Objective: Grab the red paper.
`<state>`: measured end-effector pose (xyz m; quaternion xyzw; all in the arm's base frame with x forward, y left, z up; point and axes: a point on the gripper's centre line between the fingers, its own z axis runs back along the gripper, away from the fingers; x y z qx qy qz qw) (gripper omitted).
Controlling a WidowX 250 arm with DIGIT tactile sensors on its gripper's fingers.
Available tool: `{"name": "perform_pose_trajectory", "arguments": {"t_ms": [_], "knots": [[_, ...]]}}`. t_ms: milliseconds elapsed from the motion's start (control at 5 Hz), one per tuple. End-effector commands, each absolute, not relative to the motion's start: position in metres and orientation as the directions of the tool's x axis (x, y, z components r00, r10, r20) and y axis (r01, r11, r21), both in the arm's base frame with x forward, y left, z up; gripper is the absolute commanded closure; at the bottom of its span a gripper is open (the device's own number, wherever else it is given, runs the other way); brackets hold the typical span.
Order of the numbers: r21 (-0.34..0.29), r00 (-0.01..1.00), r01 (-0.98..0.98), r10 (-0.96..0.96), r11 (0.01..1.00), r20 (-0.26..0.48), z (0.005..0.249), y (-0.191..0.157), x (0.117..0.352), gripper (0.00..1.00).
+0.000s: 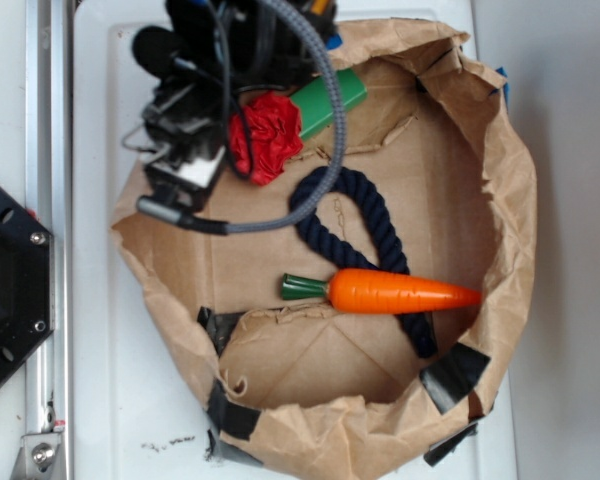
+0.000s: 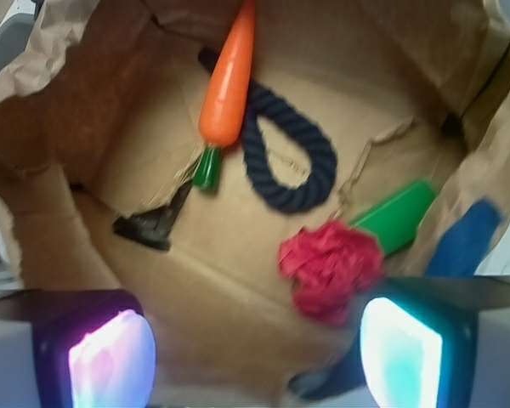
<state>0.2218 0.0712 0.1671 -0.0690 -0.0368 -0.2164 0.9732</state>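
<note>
**Red paper lies off-centre, toward the right finger**

The end effector (image 2: 255, 353) stands wide and holds nothing: in the wrist view its two lit pads sit at the lower corners with bare cardboard showing between them. The red paper (image 2: 331, 268) does not lie midway in that gap. It sits up and to the right in the wrist view, just above the right pad (image 2: 401, 353) and well apart from the left one. Judged from this, the coming move turns on a shift toward that side before closing, or the fingers would shut on air or only clip the wad's edge.

The wad is a roundish rosette with no clear long axis, so finger orientation should matter little. In the exterior view the red paper (image 1: 270, 135) shows just beside the arm's dark body, partly crossed by a cable.

The green block (image 2: 397, 217) touches the wad on its far right side, its long axis running diagonally away; a finger coming down there could catch it. The navy rope (image 2: 285, 157) loops nearby but apart, and the orange carrot (image 2: 227, 85) lies across it, farther off.

All of this rests on the flat cardboard floor of a crumpled brown paper enclosure (image 1: 500, 190) set on the white tabletop (image 1: 100, 380). Its raised walls stand close behind the wad, leaving limited room on that side.
</note>
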Motion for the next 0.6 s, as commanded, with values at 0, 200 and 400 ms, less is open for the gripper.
{"name": "perform_pose_trajectory", "arguments": {"t_ms": [0, 200, 400], "knots": [[-0.114, 0.865, 0.502, -0.499, 0.858, 0.051, 0.14, 0.049, 0.247, 0.0], [-0.138, 0.859, 0.511, -0.511, 0.848, 0.042, 0.127, 0.05, 0.256, 0.0], [-0.119, 0.847, 0.529, -0.531, 0.84, 0.016, 0.121, 0.072, 0.259, 0.0]]}}
